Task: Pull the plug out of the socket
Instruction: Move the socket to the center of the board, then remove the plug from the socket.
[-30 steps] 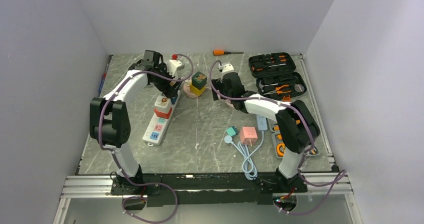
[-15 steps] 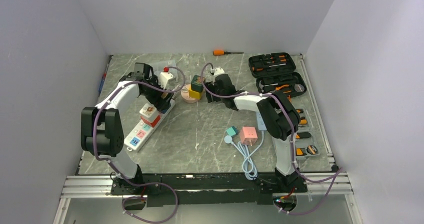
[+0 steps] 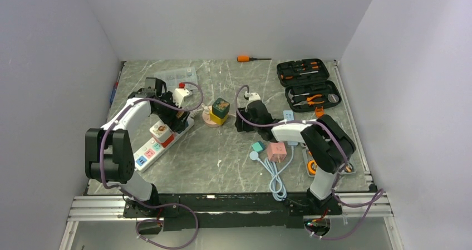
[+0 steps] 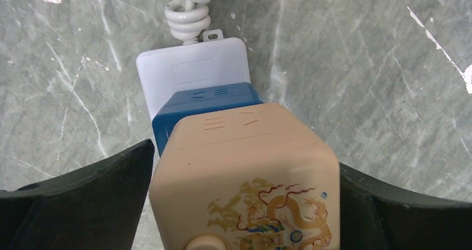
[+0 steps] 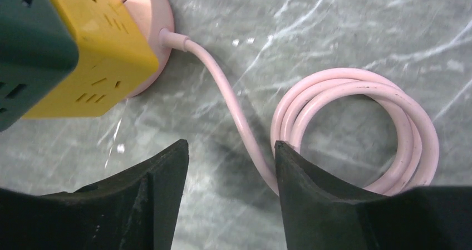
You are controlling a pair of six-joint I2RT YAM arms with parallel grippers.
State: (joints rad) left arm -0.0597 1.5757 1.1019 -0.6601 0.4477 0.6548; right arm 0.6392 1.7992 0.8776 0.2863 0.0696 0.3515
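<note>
plug: beige cube with a dragon print point(image 4: 245, 161), seated on the white power strip point(image 4: 192, 72) at centre-left of the top view; a blue plug point(image 4: 206, 102) sits beneath it, between the beige cube and the strip.
change at the strip: within the last second the strip has swung from nearly upright in the frame to a diagonal running down to the lower left, and the left arm has shifted left with it.
meaning: the plug is still seated, so the pull is not done; the strip appears to slide on the desk point(image 3: 222, 150) and probably needs bracing.
left gripper point(image 4: 245, 202): spread wide, a finger on either side of the beige plug, low in the wrist view; by my reading not yet clamped on it.
right gripper point(image 5: 231, 197): narrower than a second ago but now opening, still parted, straddling the pink cord point(image 5: 356, 94) without pinching it.
right side objects: the yellow cube socket point(image 5: 89, 55) on its pink base is at the upper left of that view, well apart from the beige plug.
</note>
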